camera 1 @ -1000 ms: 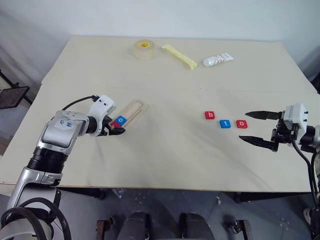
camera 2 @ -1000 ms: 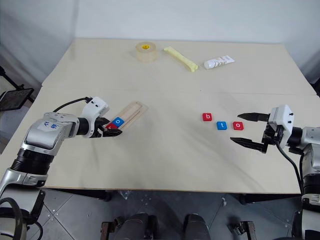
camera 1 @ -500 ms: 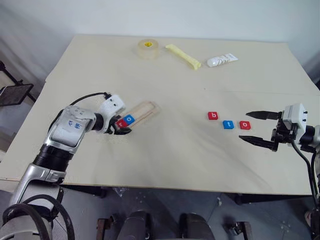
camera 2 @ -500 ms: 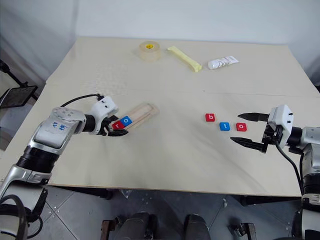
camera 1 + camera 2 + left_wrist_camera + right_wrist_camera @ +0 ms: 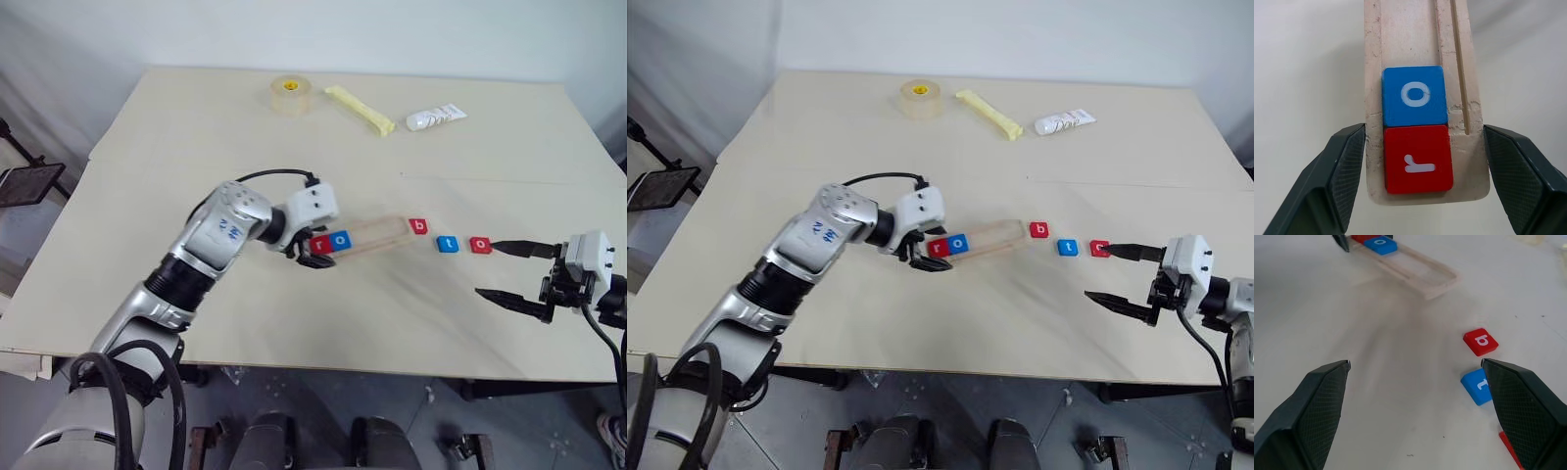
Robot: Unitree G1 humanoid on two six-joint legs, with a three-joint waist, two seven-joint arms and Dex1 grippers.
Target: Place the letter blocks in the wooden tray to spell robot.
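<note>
Left gripper (image 5: 315,253): I have it straddling the near end of the wooden tray (image 5: 377,233), one finger on each long edge; in the left wrist view the pads sit against or just off the wood, so I read it as holding the tray.

Tray: its long axis runs across the table, pointing from my left hand toward the loose tiles; the far end lies just beside the red b (image 5: 418,226).

Tiles seated: red r (image 5: 1419,159) and blue o (image 5: 1414,96) touch, at the gripped end. Three slots look bare beyond them.

Tiles loose: b, then blue t (image 5: 448,244), then red o (image 5: 480,244), in a row on the table (image 5: 196,127), apart from one another.

Right gripper (image 5: 514,272): spread wide, holding nothing, just beyond the red o.

Next move, my judgement: the right arm is nearer all three; b goes first, into the slot next to the blue o.
</note>
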